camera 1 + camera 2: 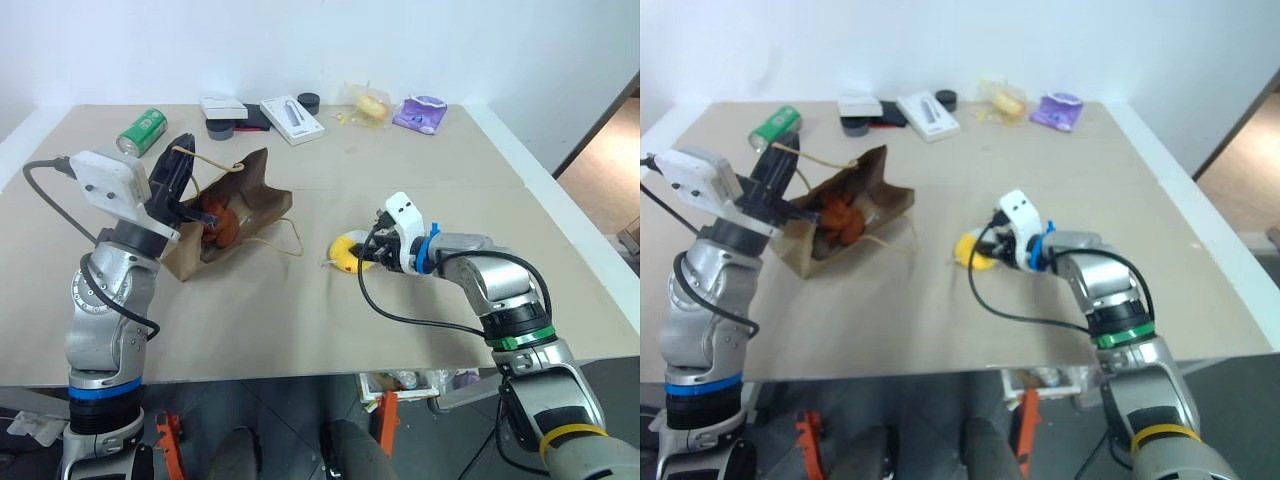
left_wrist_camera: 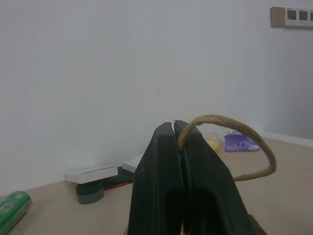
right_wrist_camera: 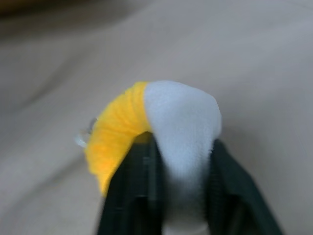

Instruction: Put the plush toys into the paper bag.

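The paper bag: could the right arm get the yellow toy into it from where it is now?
Probably yes. The right gripper pinches the yellow-and-white toy, the table between looks bare, and the left gripper holds the paper bag by its handle.

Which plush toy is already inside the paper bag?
The brown teddy bear, lying in the paper bag's open mouth. The yellow-and-white ball toy is out on the table, pinched by the right gripper.

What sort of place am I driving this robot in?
Probably a lab or test room: a tan board-covered table against a bare white wall, white wall switches, and assorted props like a green drink can and purple packet.
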Motion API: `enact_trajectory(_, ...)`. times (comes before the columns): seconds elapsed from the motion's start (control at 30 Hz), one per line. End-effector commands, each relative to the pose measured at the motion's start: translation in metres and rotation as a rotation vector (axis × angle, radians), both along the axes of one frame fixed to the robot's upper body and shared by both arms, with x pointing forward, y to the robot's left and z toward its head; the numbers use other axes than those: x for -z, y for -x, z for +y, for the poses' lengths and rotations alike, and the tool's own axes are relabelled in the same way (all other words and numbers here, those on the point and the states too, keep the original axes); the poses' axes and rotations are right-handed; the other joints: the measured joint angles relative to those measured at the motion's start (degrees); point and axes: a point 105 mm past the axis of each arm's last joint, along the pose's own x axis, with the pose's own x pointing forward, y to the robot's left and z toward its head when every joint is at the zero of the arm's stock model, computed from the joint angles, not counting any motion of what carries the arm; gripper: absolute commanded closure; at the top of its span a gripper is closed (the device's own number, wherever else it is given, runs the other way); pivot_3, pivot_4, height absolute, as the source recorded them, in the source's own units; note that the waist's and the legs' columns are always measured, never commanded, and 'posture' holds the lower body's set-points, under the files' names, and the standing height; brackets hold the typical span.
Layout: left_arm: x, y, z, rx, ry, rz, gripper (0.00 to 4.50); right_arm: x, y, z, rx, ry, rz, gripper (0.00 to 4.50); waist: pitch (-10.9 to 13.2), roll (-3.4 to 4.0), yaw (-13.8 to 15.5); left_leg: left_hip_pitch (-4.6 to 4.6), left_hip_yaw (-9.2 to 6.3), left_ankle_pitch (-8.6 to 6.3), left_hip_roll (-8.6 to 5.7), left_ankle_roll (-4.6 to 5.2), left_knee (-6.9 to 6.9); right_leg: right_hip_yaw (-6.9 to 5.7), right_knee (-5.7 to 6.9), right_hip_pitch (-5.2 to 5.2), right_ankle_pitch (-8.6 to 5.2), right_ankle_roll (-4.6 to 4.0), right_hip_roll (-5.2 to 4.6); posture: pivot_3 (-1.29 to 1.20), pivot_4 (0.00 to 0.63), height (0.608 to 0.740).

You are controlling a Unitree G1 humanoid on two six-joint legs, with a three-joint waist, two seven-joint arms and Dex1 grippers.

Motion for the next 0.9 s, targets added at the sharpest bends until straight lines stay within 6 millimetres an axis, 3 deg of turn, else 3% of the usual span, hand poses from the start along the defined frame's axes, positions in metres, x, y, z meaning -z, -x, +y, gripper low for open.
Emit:
enact_trajectory(0.03, -0.014, 0.006, -0.003, 0.010, -0.016, -0.057, 4.50, -0.106, 0.029, 0.026, -0.246, -0.353, -0.221, 4.29, 0.0, 0.01, 0.0, 0.00, -0.01, 0.00, 0.00, 0.00, -0.01, 0.00, 0.00, 0.00, 0.00, 0.00, 0.00, 0.00, 0.150, 0.740)
enact_trajectory(0.1, -0.014, 0.005, -0.004, 0.012, -0.017, -0.057, 4.50, -0.128, 0.038, 0.035, -0.309, -0.407, -0.249, 4.39, 0.2, 0.21, -0.2, -0.02, -0.01, 0.00, 0.05, 0.00, -0.03, 0.00, 0.00, -0.04, 0.02, 0.03, 0.04, 0.00, 0.150, 0.740)
enact_trajectory(0.2, -0.015, 0.004, -0.006, 0.016, -0.015, -0.058, 4.50, -0.134, 0.041, 0.059, -0.353, -0.410, -0.228, 4.40, 0.1, 0.19, 0.0, -0.04, -0.11, 0.00, 0.12, 0.00, -0.09, -0.14, 0.01, -0.05, 0.00, 0.01, 0.10, 0.00, 0.150, 0.740)
enact_trajectory(0.3, -0.015, 0.003, -0.008, 0.021, -0.015, -0.058, 4.50, -0.117, 0.037, 0.093, -0.367, -0.347, -0.155, 4.40, 0.1, 0.06, 0.0, 0.04, -0.13, -0.04, 0.16, 0.03, -0.14, -0.19, 0.00, 0.03, -0.09, -0.11, 0.11, 0.00, 0.150, 0.740)
enact_trajectory(0.43, -0.016, 0.003, -0.010, 0.027, -0.013, -0.062, 4.50, -0.075, 0.025, 0.134, -0.337, -0.225, -0.079, 4.40, 0.1, 0.08, -0.1, 0.00, -0.05, -0.03, 0.15, 0.03, -0.14, -0.11, 0.01, -0.05, -0.05, -0.11, 0.10, 0.00, 0.150, 0.740)
enact_trajectory(0.53, -0.017, 0.004, -0.010, 0.027, -0.010, -0.064, 4.50, -0.072, 0.022, 0.154, -0.339, -0.236, -0.071, 4.40, 0.1, 0.08, 0.0, -0.07, -0.06, -0.03, 0.15, 0.03, -0.13, -0.13, 0.00, -0.09, -0.04, -0.10, 0.09, 0.00, 0.150, 0.740)
enact_trajectory(0.67, -0.017, 0.005, -0.009, 0.022, -0.008, -0.065, 4.50, -0.070, 0.016, 0.174, -0.314, -0.224, -0.073, 4.40, 0.1, 0.09, 0.0, -0.16, -0.07, -0.03, 0.14, 0.03, -0.13, -0.16, -0.04, -0.12, -0.03, -0.06, 0.07, 0.00, 0.150, 0.740)
enact_trajectory(0.77, -0.017, 0.005, -0.009, 0.019, -0.003, -0.066, 4.50, -0.069, 0.003, 0.183, -0.230, -0.186, -0.117, 4.40, 0.1, 0.09, 0.0, -0.16, -0.09, -0.03, 0.15, 0.03, -0.12, -0.19, -0.09, -0.12, -0.01, -0.06, 0.07, 0.00, 0.150, 0.740)
enact_trajectory(0.87, -0.016, 0.006, -0.010, 0.015, 0.000, -0.066, 4.50, -0.075, 0.002, 0.188, -0.221, -0.188, -0.156, 4.40, 0.1, 0.08, 0.0, -0.18, -0.10, -0.04, 0.16, 0.03, -0.13, -0.21, -0.10, -0.12, -0.01, -0.06, 0.08, 0.00, 0.150, 0.740)
enact_trajectory(0.9, -0.016, 0.006, -0.009, 0.014, 0.002, -0.066, 4.50, -0.076, 0.003, 0.189, -0.223, -0.189, -0.162, 3.90, 0.1, 0.08, 0.0, -0.20, -0.10, -0.04, 0.16, 0.02, -0.13, -0.21, -0.12, -0.12, -0.01, -0.05, 0.07, 0.00, 0.150, 0.740)
